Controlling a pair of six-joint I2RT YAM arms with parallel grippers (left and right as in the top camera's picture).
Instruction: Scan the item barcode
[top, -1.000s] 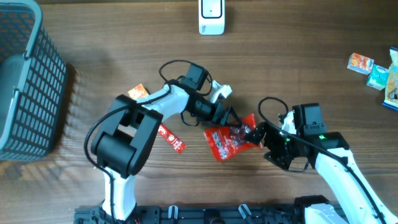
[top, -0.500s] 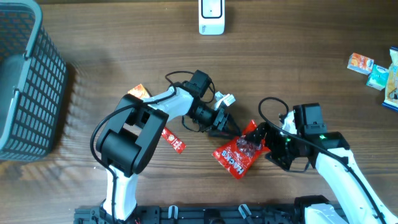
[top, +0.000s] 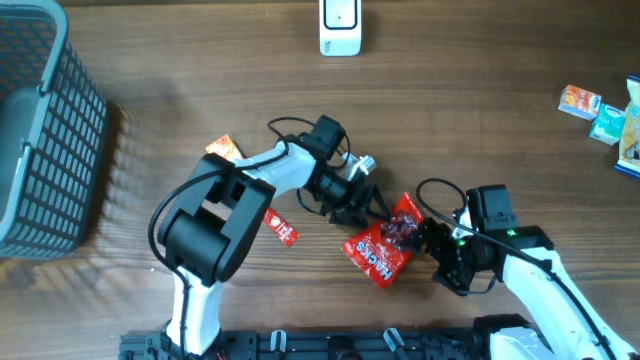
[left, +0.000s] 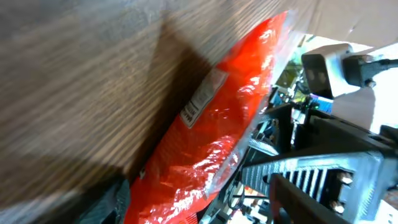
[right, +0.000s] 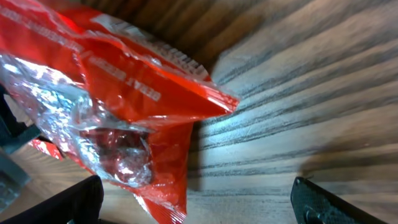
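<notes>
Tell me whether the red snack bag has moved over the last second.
Yes. The red snack bag has swung round to a diagonal and slid slightly down the overhead view, farther from the white scanner at the table's far edge.

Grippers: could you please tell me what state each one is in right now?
Left gripper: jaws apart around the red bag; grip cannot be told.
Right gripper: open, holding nothing.

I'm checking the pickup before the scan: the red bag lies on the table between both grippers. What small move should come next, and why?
Probably close the right gripper on the red bag. Its jaws stand wide open with the bag's edge between them, the bag lies on the table, and the white scanner sits at the far edge, so a grip must come first.
</notes>
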